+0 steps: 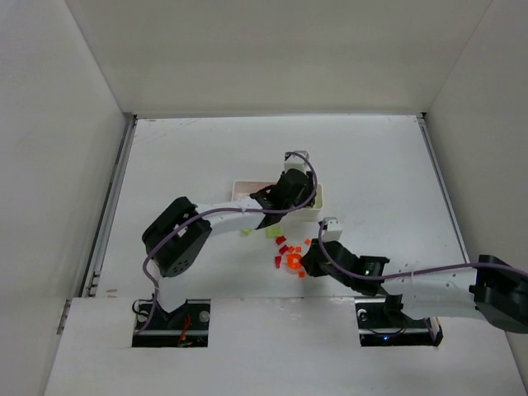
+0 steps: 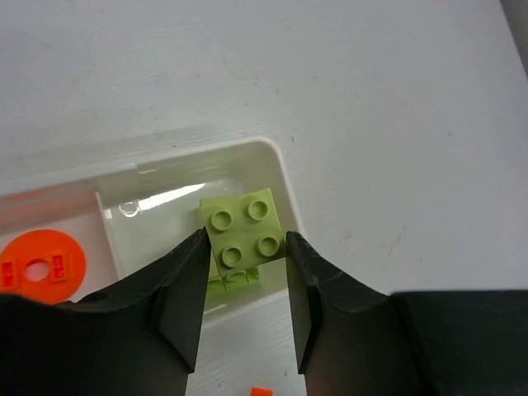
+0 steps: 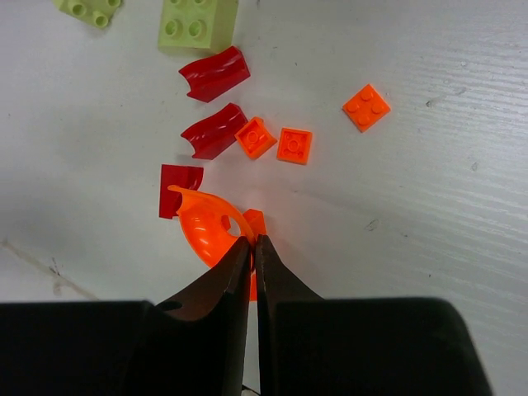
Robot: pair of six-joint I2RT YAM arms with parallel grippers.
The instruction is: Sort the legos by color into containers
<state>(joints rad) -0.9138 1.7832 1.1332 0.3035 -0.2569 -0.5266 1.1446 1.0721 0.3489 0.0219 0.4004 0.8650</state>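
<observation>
1. left jaws: pinching a yellow-green lego (image 2: 243, 227) by two opposite side walls, studs up toward the wrist camera. It hangs over the end compartment of the tray (image 2: 285, 186). A second yellow-green piece (image 2: 235, 282) sits just under it; can't tell if it's clipped on or lying in the compartment.
2. right jaws: pressed together, tips at the rim of an orange dish-shaped piece (image 3: 202, 223). Can't tell if the thin rim is actually caught.
3. Handling, my read: tiny, light, rigid, glossy plastic. It won't deform, but it will twist or pop out if gripped off-centre. Take flat side walls square-on, not studs or corners.
4. The curved red pieces (image 3: 214, 74) and the dish have no parallel faces. An edge or rim is the likeliest hold, and it is prone to tilting.
5. The neighbouring compartment holds an orange disc (image 2: 41, 266).
6. Loose legos (image 1: 289, 254): red, orange and yellow-green, between the tray and the tabletop's near edge, about mid-width. Several touch or nearly touch, so there is little clearance for the jaws.
7. tabletop (image 1: 181, 157): white, flat, lightly scuffed. Pieces probably slide when nudged.
8. Room: white walls (image 1: 247, 49) stand at the left, right and far edges. The tray is near the tabletop's centre and both arms converge there, so crowding is a risk.
</observation>
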